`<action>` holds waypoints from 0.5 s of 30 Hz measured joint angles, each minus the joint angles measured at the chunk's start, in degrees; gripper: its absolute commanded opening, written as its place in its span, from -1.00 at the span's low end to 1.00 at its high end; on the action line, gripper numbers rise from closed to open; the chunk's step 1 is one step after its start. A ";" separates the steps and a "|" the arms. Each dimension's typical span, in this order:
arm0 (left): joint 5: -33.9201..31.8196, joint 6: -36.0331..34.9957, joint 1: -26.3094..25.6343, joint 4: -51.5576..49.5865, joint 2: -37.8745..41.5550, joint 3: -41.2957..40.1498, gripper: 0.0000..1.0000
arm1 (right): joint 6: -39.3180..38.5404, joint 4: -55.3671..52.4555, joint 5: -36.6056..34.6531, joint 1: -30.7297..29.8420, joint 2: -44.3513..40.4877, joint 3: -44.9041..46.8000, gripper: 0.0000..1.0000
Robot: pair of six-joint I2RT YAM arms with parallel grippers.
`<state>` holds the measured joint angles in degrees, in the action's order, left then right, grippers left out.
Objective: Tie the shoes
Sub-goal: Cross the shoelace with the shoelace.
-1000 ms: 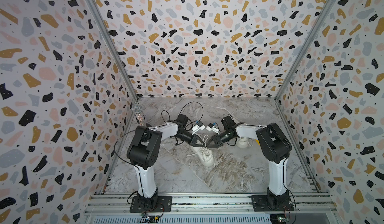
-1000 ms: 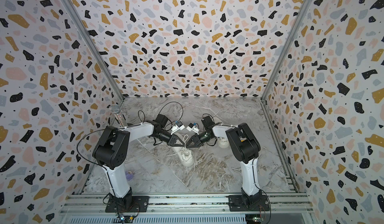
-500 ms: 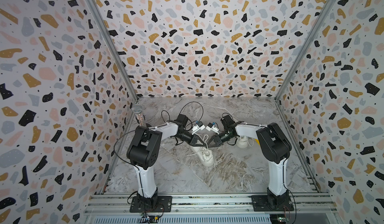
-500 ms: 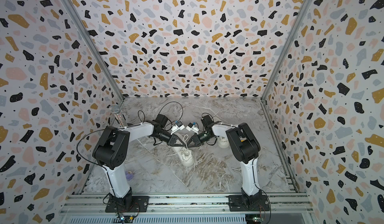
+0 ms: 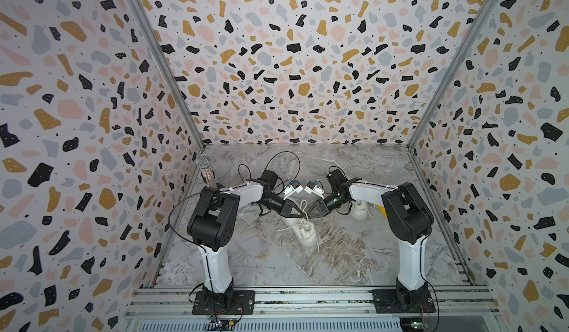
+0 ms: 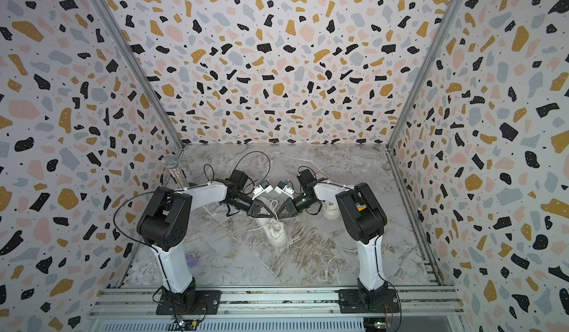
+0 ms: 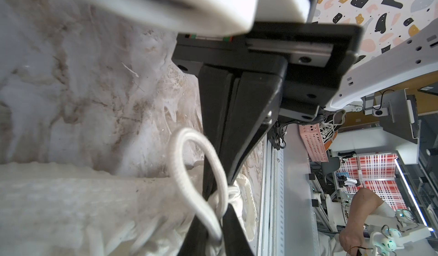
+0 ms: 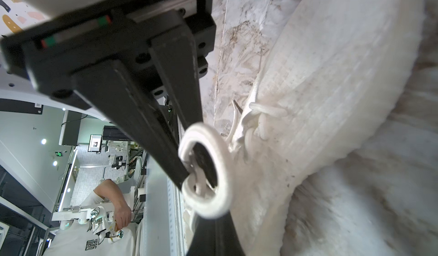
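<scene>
One cream knit shoe point(image 5: 304, 232) point(image 6: 277, 232) lies mid-table with its toe toward the back wall. Both grippers meet tip to tip over its laces. My left gripper point(image 5: 302, 215) point(image 7: 226, 188) has its fingers pressed together, with white lace point(image 7: 189, 143) looping out from the tips. My right gripper point(image 5: 309, 215) point(image 8: 196, 181) is shut on a lace loop point(image 8: 218, 167), which curls around one finger beside the shoe's side point(image 8: 331, 100). The second shoe point(image 5: 358, 210) point(image 6: 331, 210) stands behind the right forearm, partly hidden.
A silver microphone point(image 5: 204, 167) stands upright by the left wall at the back. A small purple object point(image 6: 191, 258) lies near the left arm's base. The aluminium rail point(image 5: 308, 296) runs along the front. Patterned walls close in three sides.
Both grippers stay tip to tip over the middle shoe. No clear movement of the arms or shoes shows.
</scene>
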<state>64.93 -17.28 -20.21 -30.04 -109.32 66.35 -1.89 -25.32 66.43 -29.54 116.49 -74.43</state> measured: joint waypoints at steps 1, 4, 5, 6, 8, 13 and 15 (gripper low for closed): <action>0.26 0.02 0.17 -0.02 0.00 0.00 -0.55 | -0.33 -0.13 -0.07 0.00 0.00 0.00 -1.00; 0.72 0.17 0.31 -0.17 0.00 0.00 -0.43 | -1.16 -0.39 -0.07 0.00 0.00 0.00 -1.00; 0.81 0.20 0.37 -0.24 0.00 0.00 -0.39 | -1.38 -0.46 -0.07 0.00 0.00 -0.02 -1.00; 0.85 0.26 0.50 -0.31 0.00 0.00 -0.35 | -1.51 -0.48 -0.07 0.00 0.00 -0.04 -1.00; 0.83 0.33 0.66 -0.42 0.00 0.02 -0.28 | -1.92 -0.63 -0.04 0.00 0.00 -0.11 -1.00; 0.83 0.83 1.05 -0.52 0.00 0.42 -0.15 | -2.54 -0.74 -0.04 0.00 0.00 -0.11 -1.00; 0.83 1.11 1.16 -0.72 -0.04 1.11 -0.13 | -2.67 -0.76 -0.02 0.00 0.00 -0.11 -1.00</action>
<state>65.76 -16.16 -19.05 -30.76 -109.36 67.46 -4.56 -26.09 66.41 -29.54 116.49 -74.54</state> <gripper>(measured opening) 0.426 0.038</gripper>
